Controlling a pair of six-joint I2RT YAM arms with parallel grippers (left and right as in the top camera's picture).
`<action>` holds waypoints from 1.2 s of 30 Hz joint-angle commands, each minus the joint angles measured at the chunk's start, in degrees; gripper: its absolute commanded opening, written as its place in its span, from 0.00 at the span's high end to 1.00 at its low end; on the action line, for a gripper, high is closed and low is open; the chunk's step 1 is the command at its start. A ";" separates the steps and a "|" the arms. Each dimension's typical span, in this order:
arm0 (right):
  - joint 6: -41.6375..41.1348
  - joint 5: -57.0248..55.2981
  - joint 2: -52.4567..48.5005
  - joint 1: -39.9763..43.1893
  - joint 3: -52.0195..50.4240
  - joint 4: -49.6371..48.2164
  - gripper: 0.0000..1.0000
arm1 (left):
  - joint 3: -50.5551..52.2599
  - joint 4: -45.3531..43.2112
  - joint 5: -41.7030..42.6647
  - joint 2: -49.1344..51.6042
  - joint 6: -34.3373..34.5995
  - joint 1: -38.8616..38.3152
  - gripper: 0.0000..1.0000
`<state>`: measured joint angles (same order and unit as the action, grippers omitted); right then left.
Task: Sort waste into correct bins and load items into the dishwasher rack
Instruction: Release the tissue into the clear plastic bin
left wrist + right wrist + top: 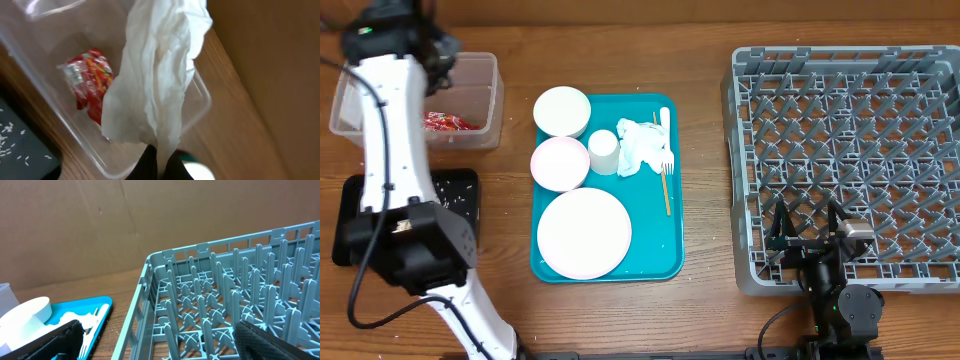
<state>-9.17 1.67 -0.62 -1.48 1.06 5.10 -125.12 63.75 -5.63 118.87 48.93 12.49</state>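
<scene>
My left gripper [161, 167] is shut on a crumpled white napkin [155, 75] and holds it above the clear tub [200, 100], where a red wrapper [90, 82] lies. In the overhead view the left gripper [440, 55] is over the clear tub [485, 100] with the red wrapper [448, 122] in it. The teal tray [665, 255] holds a plate [584, 233], two bowls [562, 110] [560, 163], a cup [604, 150], another napkin [640, 145] and a white fork [666, 150]. My right gripper [807, 225] is open and empty at the front left of the grey rack [850, 150].
The black tray [460, 195], sprinkled with pale crumbs, lies below the clear tub, partly under my left arm. A thin wooden stick [666, 190] lies on the teal tray. The right wrist view shows the rack's pegs [225, 295] and the teal tray's edge [75, 307].
</scene>
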 commanded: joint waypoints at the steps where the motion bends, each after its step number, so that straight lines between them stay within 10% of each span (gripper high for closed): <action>1: 0.22 -0.13 0.44 0.22 -0.59 -0.39 0.00 | 0.61 -1.27 5.25 2.84 8.13 3.04 0.75; 3: 0.22 -0.13 0.44 0.22 -0.59 -0.39 0.00 | 0.63 -2.71 5.49 4.35 8.07 4.22 0.44; 7: 0.24 -0.13 0.44 0.22 -0.59 -0.39 0.00 | 0.61 -3.19 6.21 4.79 6.10 4.63 0.42; 10: 0.22 -0.13 0.44 0.22 -0.59 -0.39 0.00 | 0.13 -3.15 12.61 4.74 -0.04 4.63 0.18; 18: 0.22 -0.13 0.44 0.22 -0.59 -0.39 0.00 | -0.70 -2.54 25.94 -0.79 -9.92 -2.10 0.26; 24: 0.22 -0.13 0.44 0.22 -0.59 -0.39 0.00 | -0.61 -0.70 15.65 -6.40 -25.83 -23.78 0.04; 36: 0.22 -0.13 0.44 0.22 -0.59 -0.39 0.00 | -0.61 12.96 0.39 10.82 -16.46 -50.05 0.07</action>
<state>-9.17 1.67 -0.62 -1.48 1.06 5.13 -125.71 74.78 -1.41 126.02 26.37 -35.94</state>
